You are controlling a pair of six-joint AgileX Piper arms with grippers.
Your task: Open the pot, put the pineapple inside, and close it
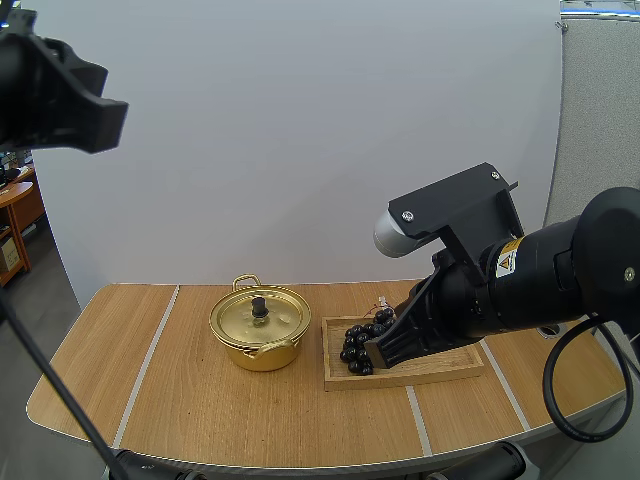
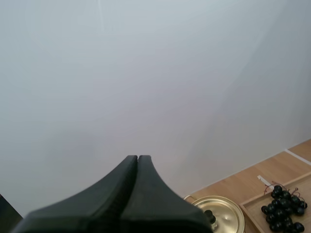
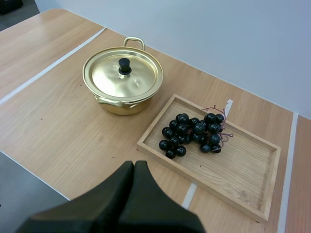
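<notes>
A gold pot (image 1: 260,328) (image 3: 123,81) (image 2: 221,214) stands in the middle of the table with its lid (image 3: 124,76) on and a black knob (image 1: 259,308) on top. Beside it lies a wooden tray (image 1: 440,368) (image 3: 243,165) holding a bunch of dark grapes (image 1: 362,344) (image 3: 192,133) (image 2: 284,207). My right gripper (image 1: 383,352) (image 3: 134,165) hangs shut over the tray's near edge, fingers together as one wedge, holding nothing. My left gripper (image 2: 137,158) is shut, raised high and away from the pot. No pineapple is in view.
The wooden table (image 1: 190,400) has pale tape lines (image 1: 150,355) running front to back. Bare tabletop lies left of the pot and in front of it. The right arm's body (image 1: 540,275) hangs over the tray's right part.
</notes>
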